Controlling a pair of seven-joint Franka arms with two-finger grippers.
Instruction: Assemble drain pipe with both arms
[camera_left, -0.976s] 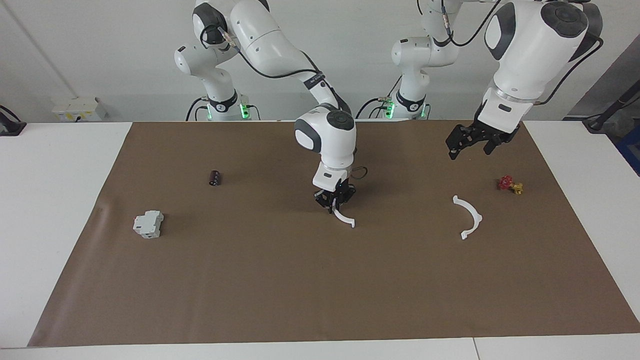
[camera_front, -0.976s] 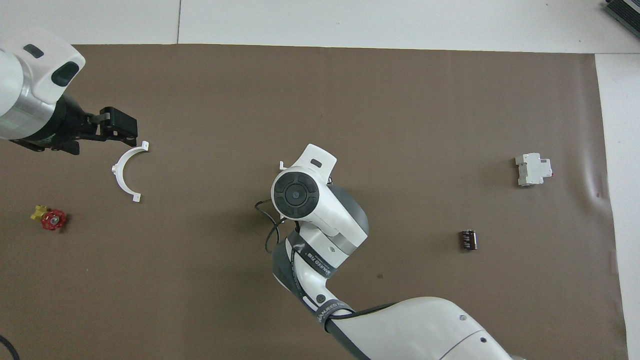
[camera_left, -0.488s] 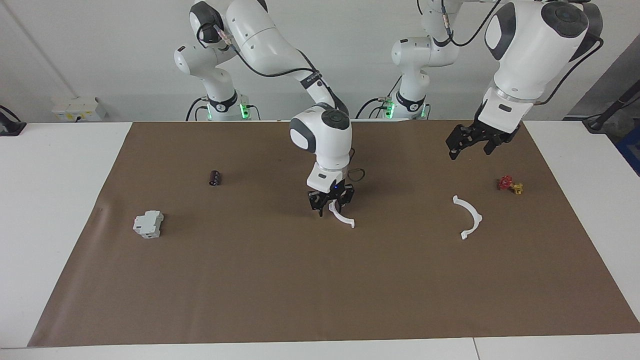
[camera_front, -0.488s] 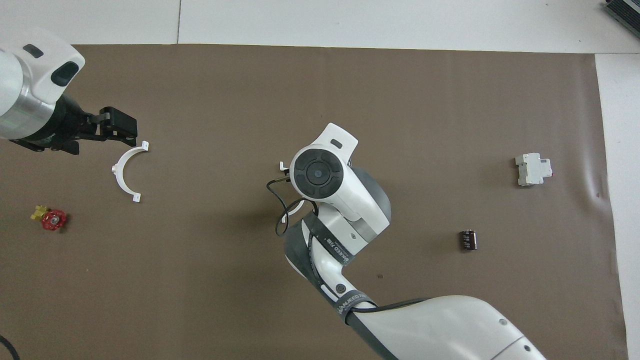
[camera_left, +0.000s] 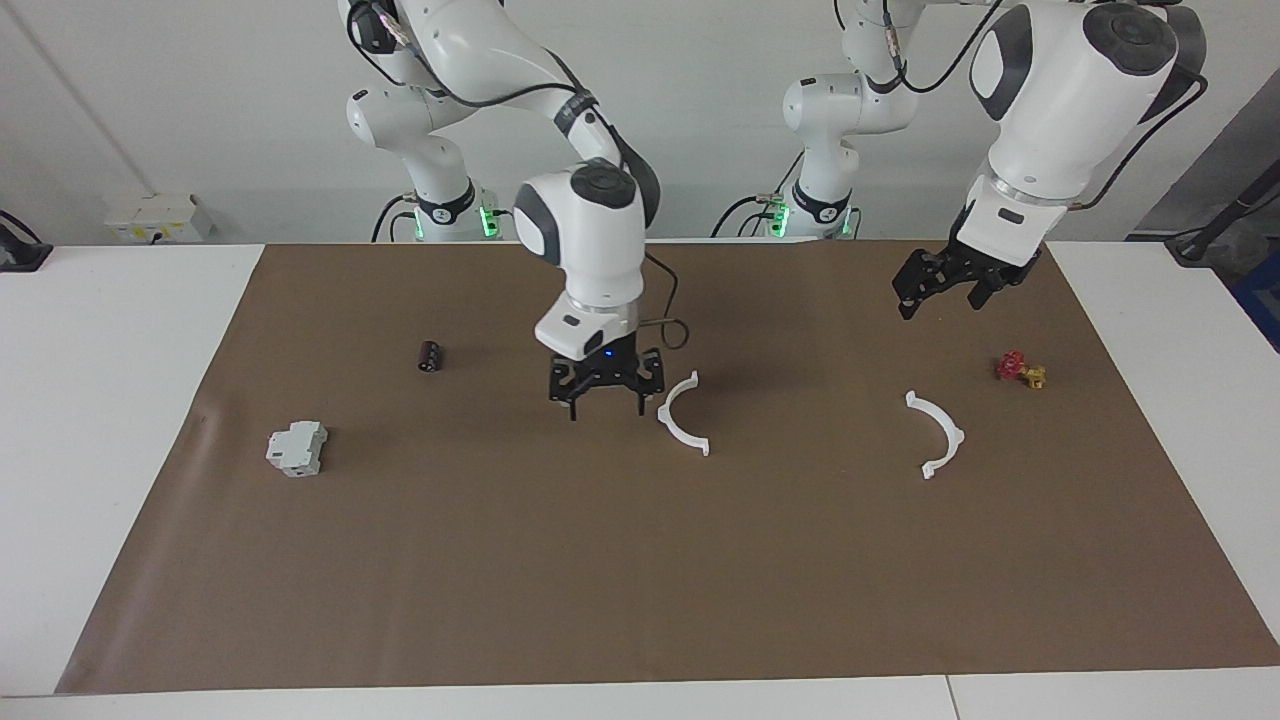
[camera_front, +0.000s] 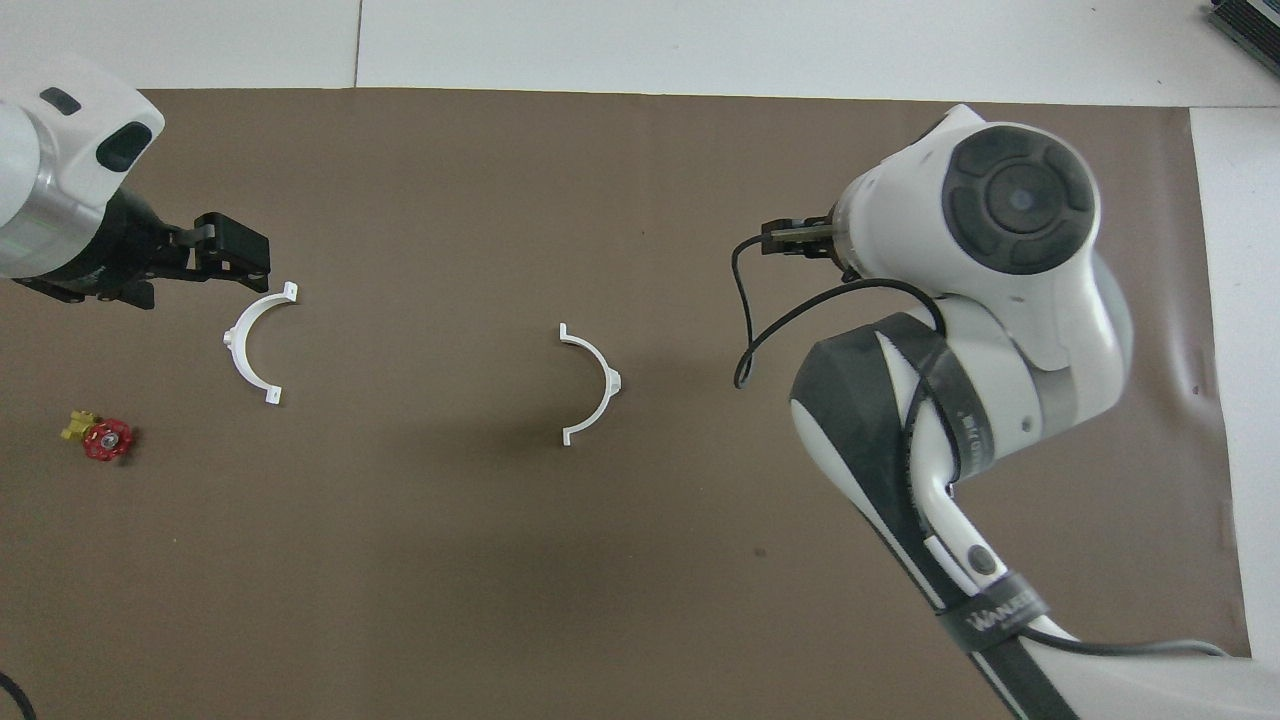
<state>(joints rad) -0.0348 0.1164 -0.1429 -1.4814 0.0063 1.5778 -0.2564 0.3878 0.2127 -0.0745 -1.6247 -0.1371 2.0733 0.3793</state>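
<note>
Having just released one half-ring arc (camera_left: 684, 415) mid-worktop, right claw (camera_left: 605, 392) hanging apart and empty at its nine o'clock. Left claw (camera_left: 940, 283) waiting, apart, over second arc (camera_left: 938, 434) at three o'clock. Halves lying well apart, not yet joined.

Two white half-rings (camera_left: 683, 414) (camera_left: 937, 434), one valve (camera_left: 1020, 369), one grey block (camera_left: 297, 448), one dark cylinder (camera_left: 430, 355).
</note>
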